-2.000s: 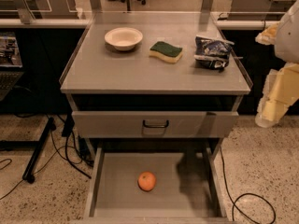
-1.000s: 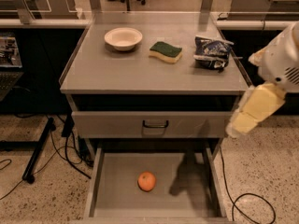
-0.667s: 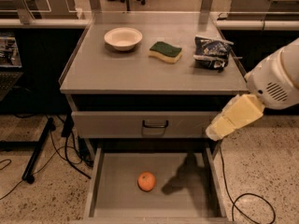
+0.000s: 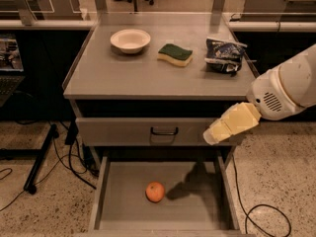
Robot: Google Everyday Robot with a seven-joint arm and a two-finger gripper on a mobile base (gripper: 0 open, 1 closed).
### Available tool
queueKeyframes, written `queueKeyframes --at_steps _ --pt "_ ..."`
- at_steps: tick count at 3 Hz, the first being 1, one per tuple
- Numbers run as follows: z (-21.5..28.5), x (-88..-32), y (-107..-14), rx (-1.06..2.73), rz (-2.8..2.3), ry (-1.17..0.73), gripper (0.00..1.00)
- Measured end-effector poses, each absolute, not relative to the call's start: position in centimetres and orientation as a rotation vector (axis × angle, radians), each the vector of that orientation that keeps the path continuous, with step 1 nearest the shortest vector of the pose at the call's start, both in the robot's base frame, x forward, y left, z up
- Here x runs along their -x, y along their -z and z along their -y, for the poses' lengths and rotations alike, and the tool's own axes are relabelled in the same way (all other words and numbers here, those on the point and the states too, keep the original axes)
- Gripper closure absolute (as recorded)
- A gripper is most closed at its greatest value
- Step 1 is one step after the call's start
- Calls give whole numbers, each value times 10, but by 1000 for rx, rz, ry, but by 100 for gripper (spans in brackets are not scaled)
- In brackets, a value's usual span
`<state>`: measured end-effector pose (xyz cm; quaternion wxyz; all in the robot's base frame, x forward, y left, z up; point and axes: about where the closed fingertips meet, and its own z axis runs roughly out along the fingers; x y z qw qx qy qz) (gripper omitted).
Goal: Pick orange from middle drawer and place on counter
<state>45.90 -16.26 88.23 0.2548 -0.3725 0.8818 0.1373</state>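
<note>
The orange (image 4: 155,192) lies on the bare floor of the open middle drawer (image 4: 118,201), a little left of its centre. My gripper (image 4: 217,131) is a cream-coloured piece at the end of the white arm. It hangs at the right, in front of the closed drawer front and above the open drawer's right side. It is above and to the right of the orange and well apart from it, holding nothing that I can see. Its shadow falls on the drawer floor just right of the orange. The gray counter (image 4: 148,75) is above.
On the counter stand a white bowl (image 4: 130,39), a green and yellow sponge (image 4: 175,54) and a dark chip bag (image 4: 224,56). The closed upper drawer front has a black handle (image 4: 164,131). Cables (image 4: 69,162) and a stand leg lie on the floor at the left.
The arm has swung in from the right edge, leftward and down, so the gripper now hangs over the drawer's right side. Its shadow has moved toward the orange. The orange has not moved.
</note>
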Motion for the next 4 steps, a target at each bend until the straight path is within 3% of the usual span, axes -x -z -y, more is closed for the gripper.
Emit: queueKeyframes --at_steps 2,4 --pt "142 -468 -783 774 -2478 -524 0" --pt "101 -468 -693 804 -2560 -650 0"
